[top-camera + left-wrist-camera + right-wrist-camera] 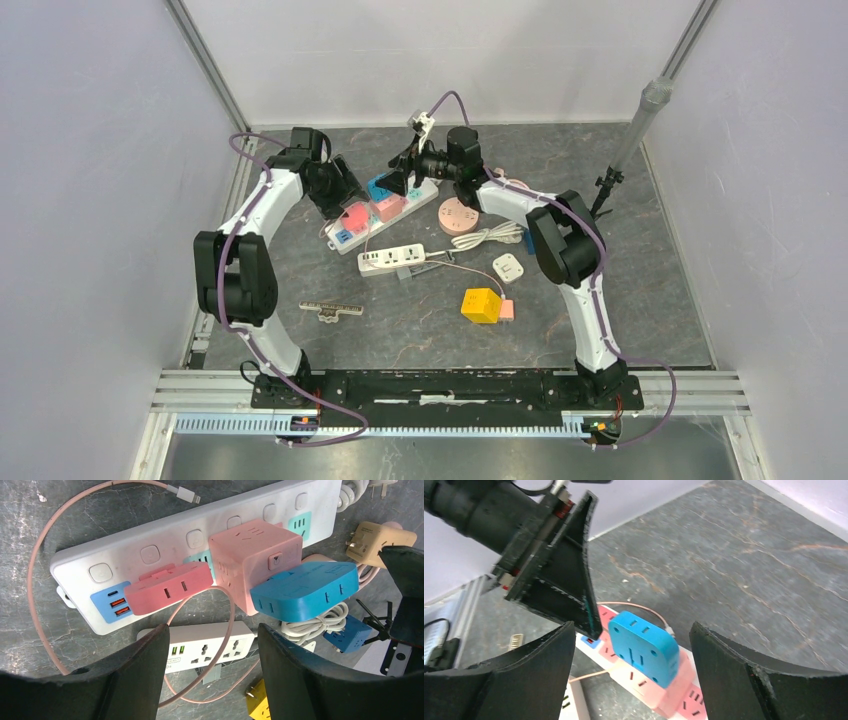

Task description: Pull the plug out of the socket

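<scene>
Your right end effector (631, 625), wide and empty, is the nearer one: the blue plug adapter (641, 647), seated on the pink cube adapter (250, 555) of the white power strip (125, 545), lies just ahead of its fingers (744, 680), with the half-open left end effector (212, 630) at 9 o'clock of it.
</scene>
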Controlling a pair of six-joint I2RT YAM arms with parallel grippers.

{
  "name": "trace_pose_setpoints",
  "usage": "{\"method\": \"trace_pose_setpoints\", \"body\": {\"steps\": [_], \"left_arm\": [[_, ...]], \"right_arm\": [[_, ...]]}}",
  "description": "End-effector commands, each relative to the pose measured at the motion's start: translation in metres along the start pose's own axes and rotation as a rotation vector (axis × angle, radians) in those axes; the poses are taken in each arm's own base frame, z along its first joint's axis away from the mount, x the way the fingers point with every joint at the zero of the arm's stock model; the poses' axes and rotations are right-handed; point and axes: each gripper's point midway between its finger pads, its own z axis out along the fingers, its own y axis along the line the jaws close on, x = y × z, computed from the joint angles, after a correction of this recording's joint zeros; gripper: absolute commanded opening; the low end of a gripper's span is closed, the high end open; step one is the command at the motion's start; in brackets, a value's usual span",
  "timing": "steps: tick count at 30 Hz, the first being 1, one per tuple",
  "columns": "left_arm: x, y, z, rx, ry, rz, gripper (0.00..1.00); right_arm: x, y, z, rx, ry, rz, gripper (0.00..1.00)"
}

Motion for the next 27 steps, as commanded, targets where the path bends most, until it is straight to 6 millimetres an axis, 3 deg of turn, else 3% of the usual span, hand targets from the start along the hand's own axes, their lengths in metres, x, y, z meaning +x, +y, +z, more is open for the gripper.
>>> {"method": "trace_pose_setpoints", "body": {"steps": [1, 4, 10, 14, 20, 27], "left_arm": [[-0.008, -0.007, -0.002, 0.012, -0.027, 0.000, 0.71], [-0.007, -0.006, -0.002, 0.012, -0.020, -0.001, 0.71], [-0.004, -0.006, 0.000, 0.016, -0.008, -0.001, 0.71], [-0.002, -0.005, 0.002, 0.019, 0.004, -0.004, 0.71], [-0.002, -0.008, 0.004, 0.027, 0.014, -0.012, 0.71], [0.000, -0.009, 0.007, 0.034, 0.032, -0.022, 0.70]], "right_arm": [[-0.020, 0.020, 0.003, -0.162, -0.082, 0.038, 0.88], [-0.008, 0.016, 0.006, -0.202, -0.079, 0.035, 0.87], [-0.009, 0.000, 0.004, -0.221, -0.115, 0.029, 0.87], [-0.004, 0.001, 0.002, -0.260, -0.105, 0.009, 0.85], [-0.008, 0.031, -0.009, -0.421, -0.155, 0.005, 0.60], [-0.006, 0.039, -0.012, -0.470, -0.165, 0.026, 0.33]]}}
